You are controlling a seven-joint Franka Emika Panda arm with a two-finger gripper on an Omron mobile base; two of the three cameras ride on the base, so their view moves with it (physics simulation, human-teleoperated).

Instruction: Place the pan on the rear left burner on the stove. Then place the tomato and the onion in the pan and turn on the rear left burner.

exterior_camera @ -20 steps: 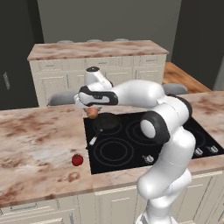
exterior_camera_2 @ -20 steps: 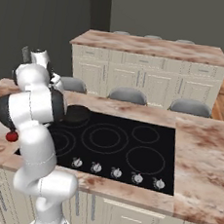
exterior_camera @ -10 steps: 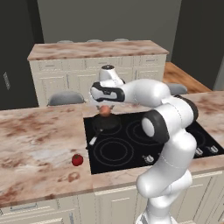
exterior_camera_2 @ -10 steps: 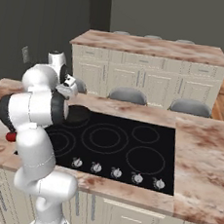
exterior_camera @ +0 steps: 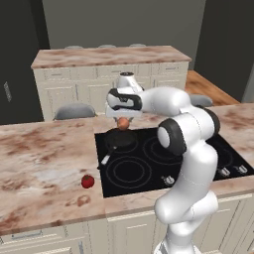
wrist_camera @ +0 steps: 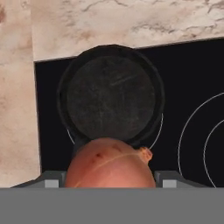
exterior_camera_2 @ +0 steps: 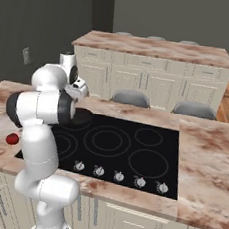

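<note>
Hand view: my hand (exterior_camera: 123, 118), clamped on the onion (wrist_camera: 110, 163), now hangs over the pan (wrist_camera: 111, 95) on the rear left burner, ready to drop.

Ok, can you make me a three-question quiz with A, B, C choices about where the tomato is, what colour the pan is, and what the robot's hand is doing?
1. Where is the tomato?
A. in the pan
B. on the counter left of the stove
C. in the hand

2. What colour is the pan?
A. black
B. silver
C. red

3. What is the hand doing?
A. hanging with nothing in it
B. turning a knob
C. holding the onion above the pan

Answers:
1 B, the red ball lies on the marble counter beside the stove.
2 A, the hand view shows a dark round pan.
3 C, the onion sits between the fingers, over the pan.
</note>
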